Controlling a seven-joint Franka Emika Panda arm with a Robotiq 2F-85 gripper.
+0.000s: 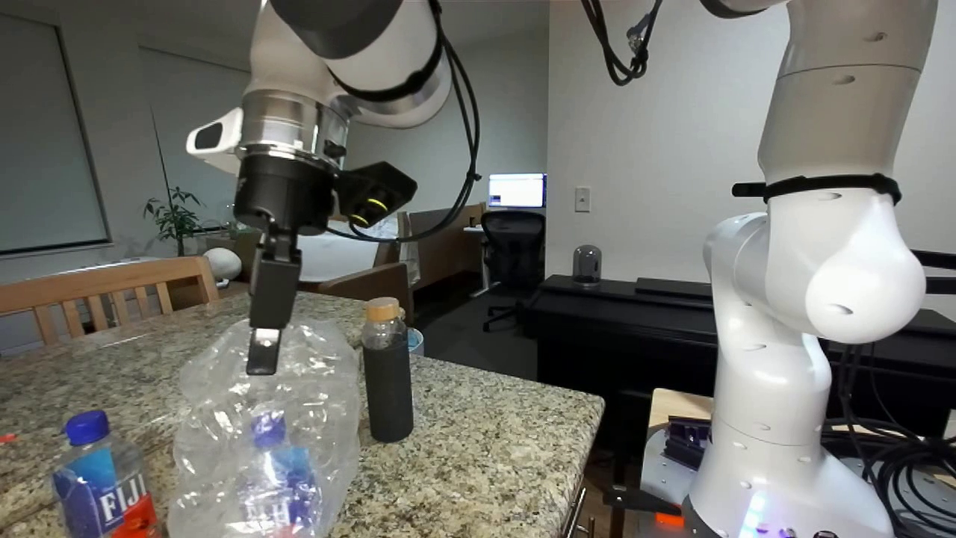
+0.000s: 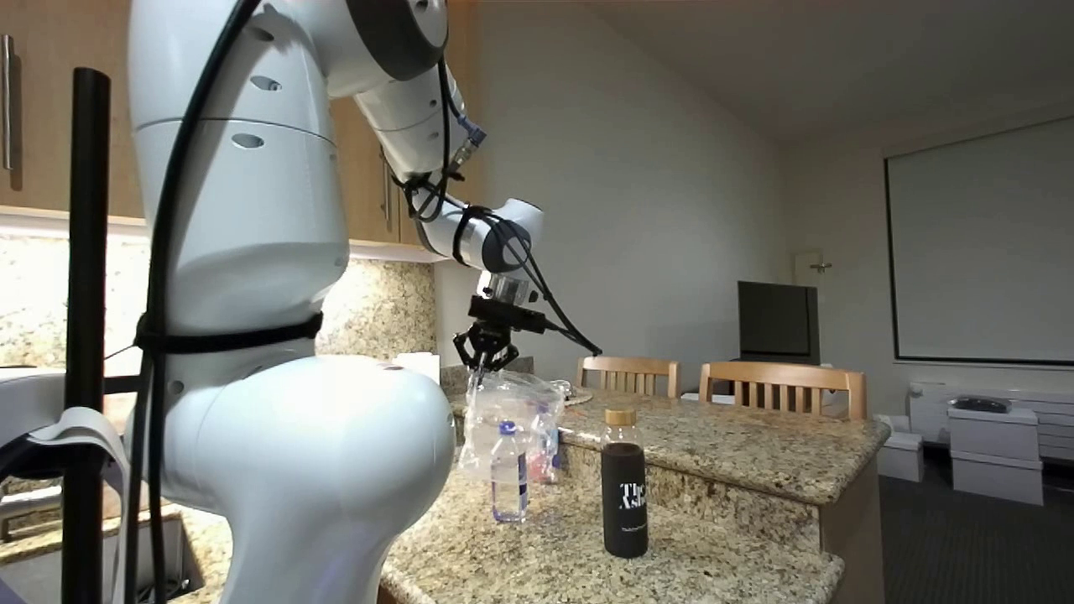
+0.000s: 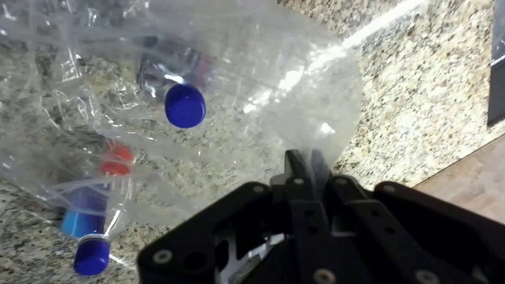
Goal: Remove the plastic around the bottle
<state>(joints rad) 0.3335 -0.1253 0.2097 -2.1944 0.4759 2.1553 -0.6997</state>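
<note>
The plastic is a clear, crinkled bag (image 1: 332,403) that hangs from my gripper (image 1: 263,351). In the wrist view my gripper (image 3: 307,159) is shut on an edge of the plastic (image 3: 244,130), and the film runs up between the fingertips. The plastic (image 2: 487,419) and gripper (image 2: 480,373) also show in an exterior view. The slim dark bottle (image 1: 388,388) with a tan top stands upright on the counter beside the plastic. In another exterior view, the bottle (image 2: 625,503) stands apart from the plastic. It is out of the wrist view.
Two clear blue-capped FIJI bottles stand on the granite counter (image 1: 485,441); a FIJI bottle (image 1: 104,478) is at the left and a FIJI bottle (image 2: 509,478) is near the hanging bag. A raised granite ledge (image 2: 738,453) and wooden chairs (image 2: 780,382) lie behind.
</note>
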